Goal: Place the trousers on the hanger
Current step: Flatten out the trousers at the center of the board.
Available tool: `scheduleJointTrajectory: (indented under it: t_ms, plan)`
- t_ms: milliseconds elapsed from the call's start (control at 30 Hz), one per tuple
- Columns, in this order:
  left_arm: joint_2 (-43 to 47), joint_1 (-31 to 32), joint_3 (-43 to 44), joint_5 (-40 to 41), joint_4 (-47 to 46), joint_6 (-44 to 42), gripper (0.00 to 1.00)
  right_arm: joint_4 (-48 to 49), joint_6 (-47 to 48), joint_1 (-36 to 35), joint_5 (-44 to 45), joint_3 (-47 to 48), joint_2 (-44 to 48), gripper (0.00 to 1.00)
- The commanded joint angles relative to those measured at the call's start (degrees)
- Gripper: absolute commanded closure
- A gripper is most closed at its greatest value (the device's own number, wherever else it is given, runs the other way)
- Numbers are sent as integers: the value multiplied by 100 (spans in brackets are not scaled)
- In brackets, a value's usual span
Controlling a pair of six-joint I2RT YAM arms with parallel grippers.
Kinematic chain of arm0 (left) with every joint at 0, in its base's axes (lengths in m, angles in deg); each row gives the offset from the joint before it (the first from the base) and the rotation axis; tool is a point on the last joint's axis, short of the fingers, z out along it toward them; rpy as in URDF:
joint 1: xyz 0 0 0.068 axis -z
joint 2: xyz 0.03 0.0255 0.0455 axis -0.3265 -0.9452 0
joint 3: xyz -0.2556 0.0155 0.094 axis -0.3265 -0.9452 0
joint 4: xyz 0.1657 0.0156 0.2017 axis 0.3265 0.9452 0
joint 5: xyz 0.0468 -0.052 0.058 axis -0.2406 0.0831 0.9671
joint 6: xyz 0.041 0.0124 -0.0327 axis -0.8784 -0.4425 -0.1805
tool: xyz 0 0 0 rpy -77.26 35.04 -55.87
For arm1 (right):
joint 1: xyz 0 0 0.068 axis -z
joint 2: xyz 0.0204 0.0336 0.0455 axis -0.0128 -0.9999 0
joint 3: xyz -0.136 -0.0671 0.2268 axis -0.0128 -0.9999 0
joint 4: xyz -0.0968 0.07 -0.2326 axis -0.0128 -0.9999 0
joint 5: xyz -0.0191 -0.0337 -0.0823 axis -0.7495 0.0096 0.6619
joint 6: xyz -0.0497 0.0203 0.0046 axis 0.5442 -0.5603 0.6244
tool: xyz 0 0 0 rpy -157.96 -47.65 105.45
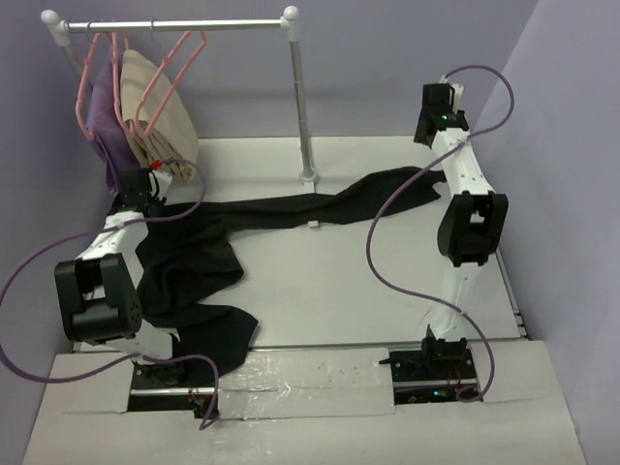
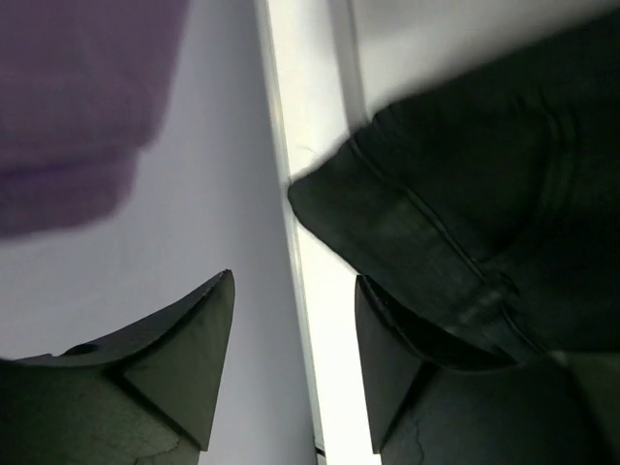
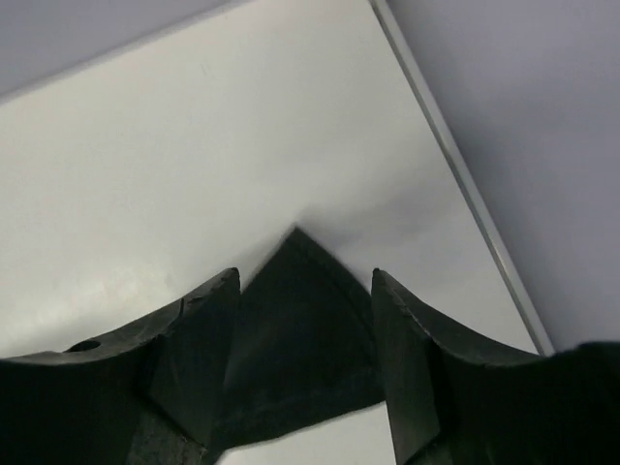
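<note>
Right gripper [image 3: 305,276] sits spread, a corner of the long black fabric trousers [image 3: 300,329] below its fingers; we'd go lower before closing.

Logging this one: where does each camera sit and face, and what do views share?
Top external: above and behind the left arm and right arm, both in view, looking down over the table, trousers and clothes rail.
Left wrist: on the left arm, facing the table edge and purple garment; left claw shows.
Right wrist: facing the table's right edge; right claw shows.
Shared: all three see the trousers.
</note>
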Motion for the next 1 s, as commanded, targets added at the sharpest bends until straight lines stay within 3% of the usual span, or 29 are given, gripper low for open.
scheduleJointTrajectory:
  t_ms: [0,100,267,500,633,767,967]
  plan:
    - [-128,6,465,415,-366,115,39,-748,115,-222,295,1461,-532,34]
    - [170,15,396,127,-103,203,36,-733,194,-495,453,1221,-19,30]
    - [662,76,237,-270,573,414,35,418,71,-1118,226,-1205,1530,27]
    - [1163,155,-35,-666,1066,678,35,857,-69,-3540,-766,-3427,3200,18]
    - [1471,199,-210,-885,1330,801,35,1263,-333,-4893,-1522,-4230,3431,18]
    - [1813,252,-466,-1026,1497,1003,35,1728,-588,-6037,-2226,-4573,3063,18]
    - [2297,419,-782,-1088,1875,1451,34,2668,-843,-7042,-2842,-4583,2247,16]
